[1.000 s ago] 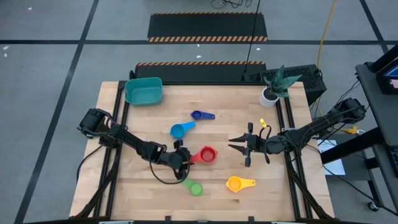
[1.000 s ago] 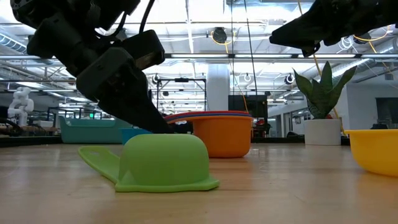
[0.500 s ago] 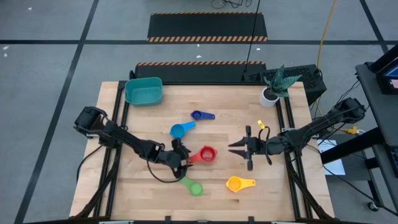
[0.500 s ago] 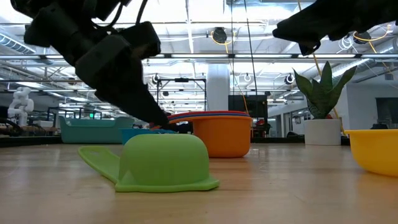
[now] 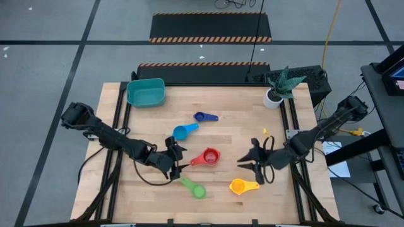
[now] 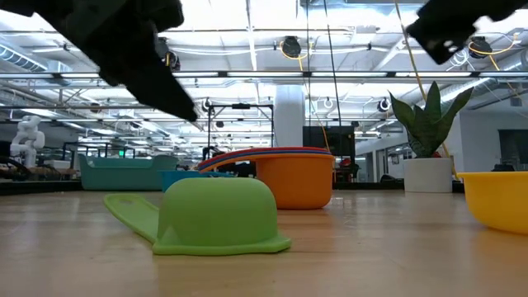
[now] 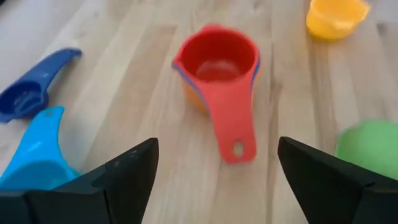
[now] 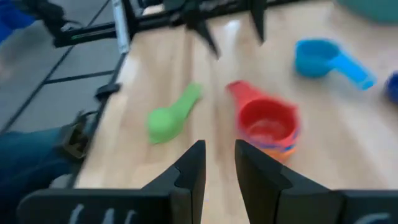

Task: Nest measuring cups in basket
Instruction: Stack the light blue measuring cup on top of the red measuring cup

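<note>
A red measuring cup (image 7: 217, 65) stands upright on the table, nested in an orange cup with a blue rim between them (image 6: 293, 177). Its handle (image 7: 235, 134) points at my left gripper (image 7: 217, 149), which hangs open above the table just short of it (image 5: 175, 156). A green cup (image 5: 194, 188) lies mouth down, rim on the wood (image 6: 219, 216). A yellow cup (image 5: 242, 186) sits just near of my right gripper (image 5: 251, 165), whose fingers (image 8: 189, 168) stand a narrow gap apart, holding nothing. Light blue (image 5: 184, 131) and dark blue (image 5: 205, 116) cups lie farther back. The teal basket (image 5: 146, 93) is at the far left.
A white plant pot (image 5: 274, 94) with a spiky plant stands at the far right corner. A small yellow piece (image 5: 266, 132) sits on my right gripper's cable loop. Bare wood lies between the cups and the basket.
My left gripper has opened wide beside the red cup's handle, risen and drawn back toward the table's left edge; the red stack has stayed where it was. My right gripper has moved toward the near edge, closer to the yellow cup, rolling as it went.
</note>
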Motion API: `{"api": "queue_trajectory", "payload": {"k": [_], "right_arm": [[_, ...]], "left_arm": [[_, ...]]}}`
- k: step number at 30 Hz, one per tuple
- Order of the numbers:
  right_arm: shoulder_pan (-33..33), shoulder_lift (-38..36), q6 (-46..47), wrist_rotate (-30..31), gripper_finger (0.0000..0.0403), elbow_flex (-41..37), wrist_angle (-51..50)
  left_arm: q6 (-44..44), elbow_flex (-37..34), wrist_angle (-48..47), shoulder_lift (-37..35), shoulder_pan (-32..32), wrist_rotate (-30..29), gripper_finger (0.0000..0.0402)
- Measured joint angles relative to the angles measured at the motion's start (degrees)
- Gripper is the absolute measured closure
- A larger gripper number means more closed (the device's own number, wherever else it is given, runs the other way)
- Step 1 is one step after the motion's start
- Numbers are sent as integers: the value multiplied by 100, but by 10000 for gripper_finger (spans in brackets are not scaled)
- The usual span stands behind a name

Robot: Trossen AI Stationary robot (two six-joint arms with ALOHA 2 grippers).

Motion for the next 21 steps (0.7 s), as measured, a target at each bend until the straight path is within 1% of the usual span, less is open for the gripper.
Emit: {"api": "queue_trajectory", "payload": {"k": [3, 6, 11, 13, 17, 21], "right_arm": [[409, 168, 543, -6, 325, 0, 2], [779, 395, 1334, -33, 325, 2, -42], [1228, 892, 2427, -34, 325, 14, -157], [1338, 1102, 2574, -37, 325, 128, -175], [1456, 1436, 2582, -40, 325, 457, -273], [1476, 1633, 2682, -45, 321, 667, -651]], "left_arm": [[-49, 9, 30, -79, -110, -51, 69], [-80, -3, -15, -61, -220, -107, 69], [-86, 1, -13, -63, -272, -222, 69], [-86, 1, -3, -65, -272, -237, 69], [-122, 1, -7, -65, -272, -239, 69], [-306, 1, 0, -65, -277, -238, 69]]}}
